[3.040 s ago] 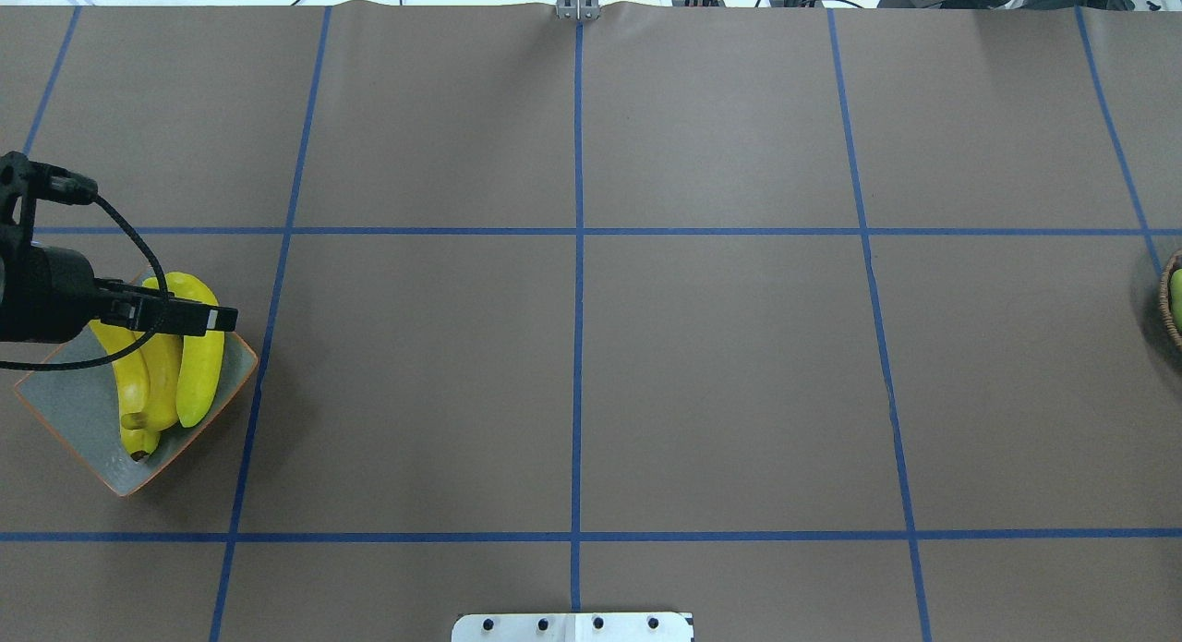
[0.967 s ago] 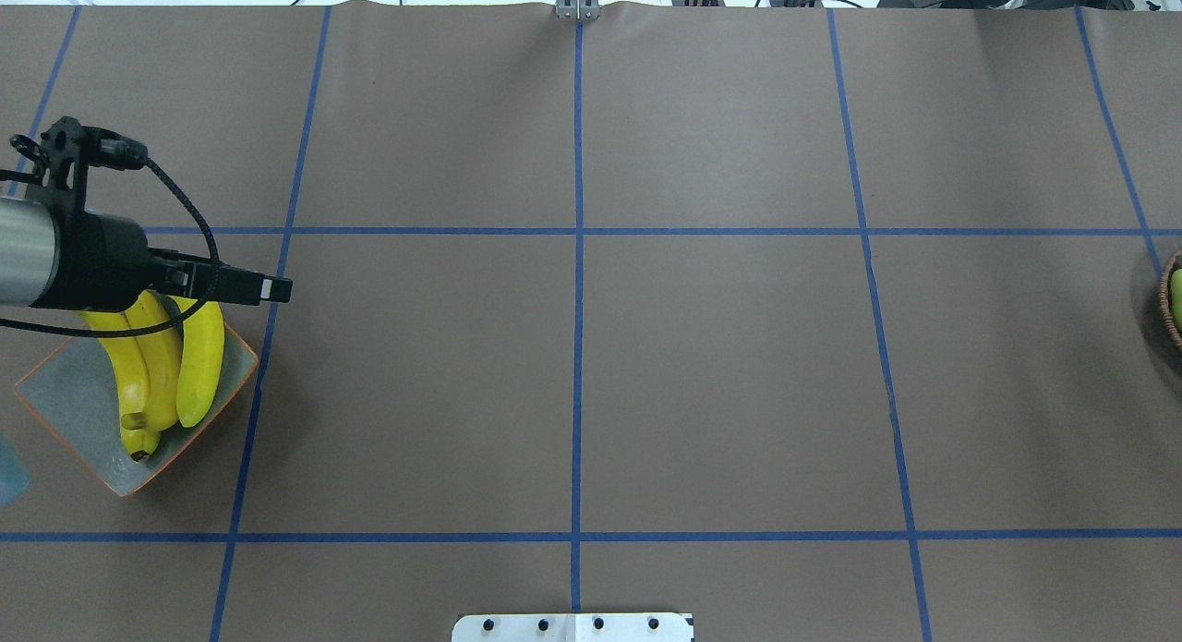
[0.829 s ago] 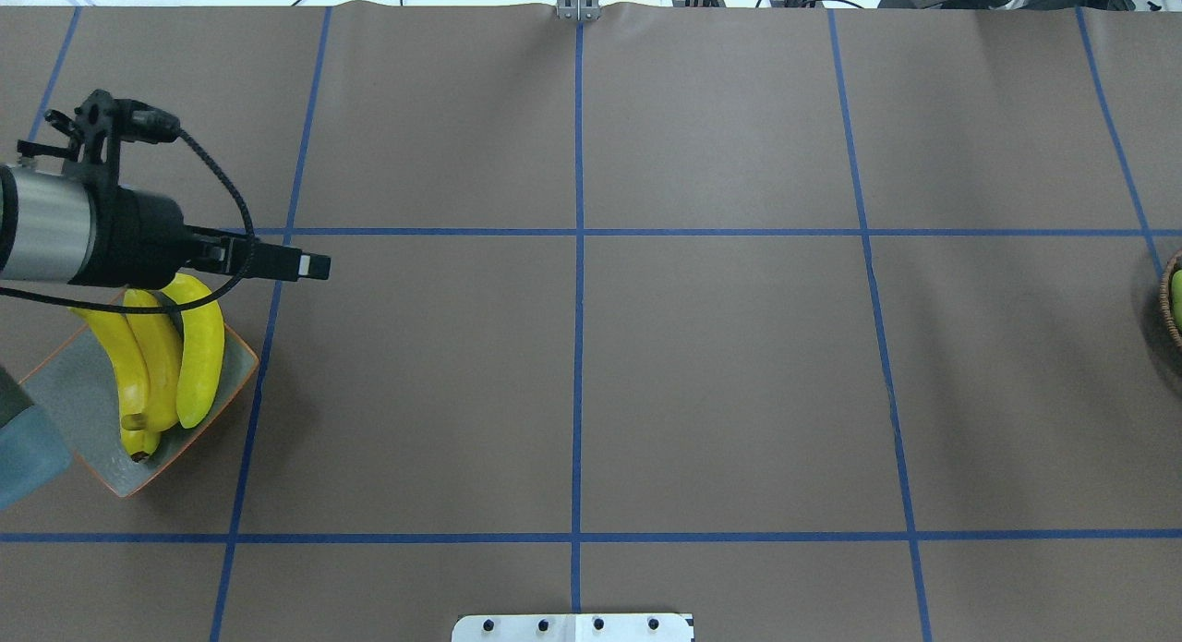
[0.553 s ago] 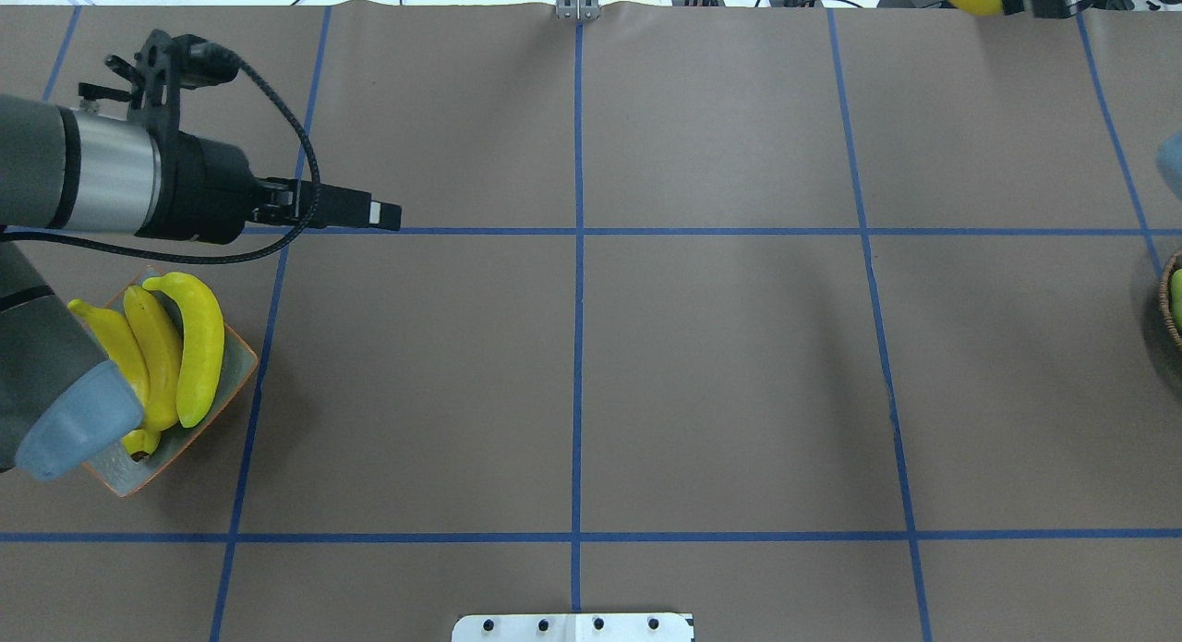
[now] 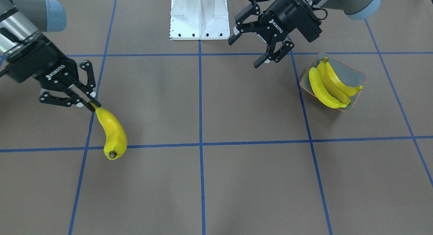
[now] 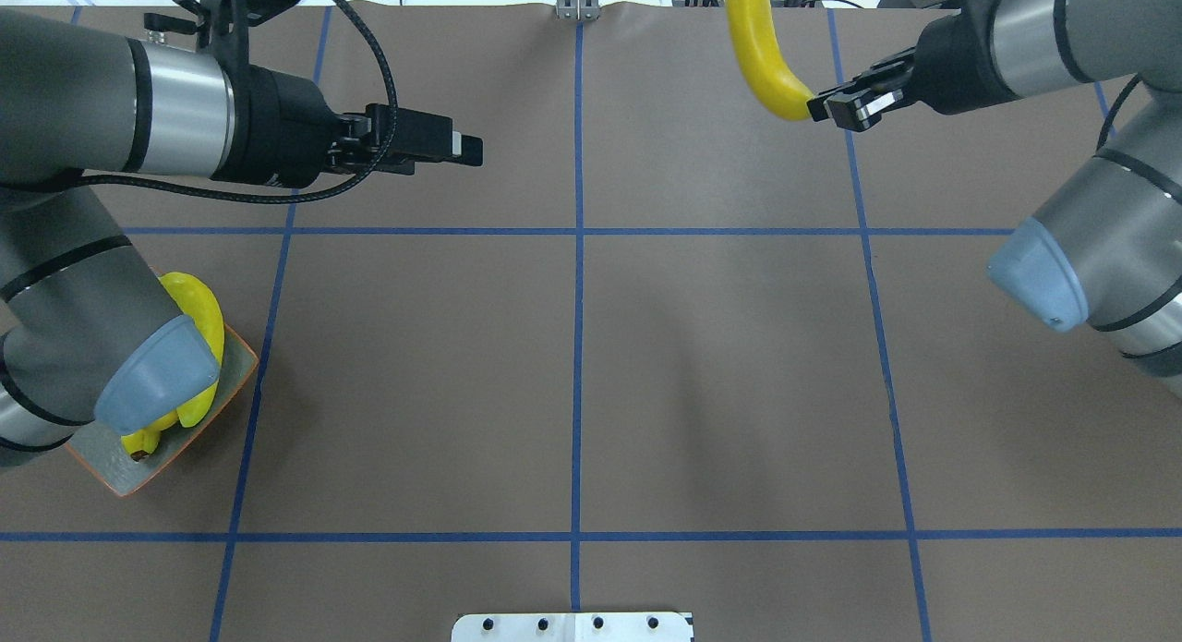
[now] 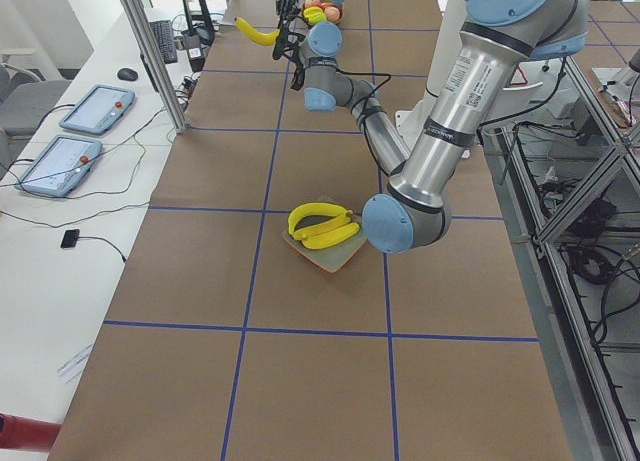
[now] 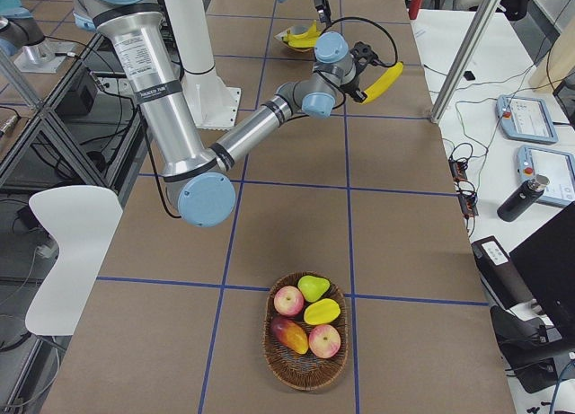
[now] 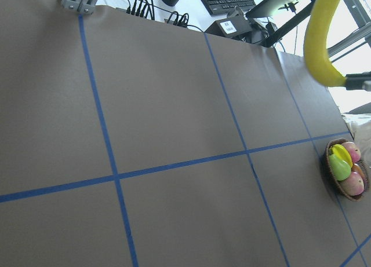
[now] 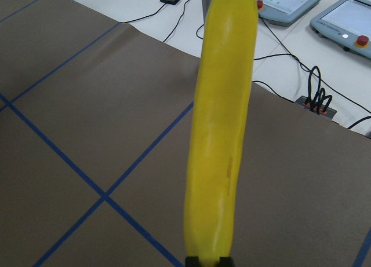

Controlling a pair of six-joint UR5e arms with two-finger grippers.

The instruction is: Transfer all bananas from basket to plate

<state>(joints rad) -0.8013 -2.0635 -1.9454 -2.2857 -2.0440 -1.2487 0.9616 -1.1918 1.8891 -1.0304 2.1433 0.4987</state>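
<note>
Exterior front-facing view: we saw right gripper (image 5: pixel 91 106) clamped on banana (image 5: pixel 113 133) end, plate (image 5: pixel 351 72) far across; left gripper (image 5: pixel 243 54) spread apart, nearer.

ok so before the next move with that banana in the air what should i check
1. right gripper shut on the held banana: ok.
2. Grip firm enough to carry: cannot tell, it pinches only the banana's end.
3. left gripper open and empty: ok.
4. plate has bare space beside its three bananas: ok.
5. basket free of bananas: ok, only other fruit shows.
</note>
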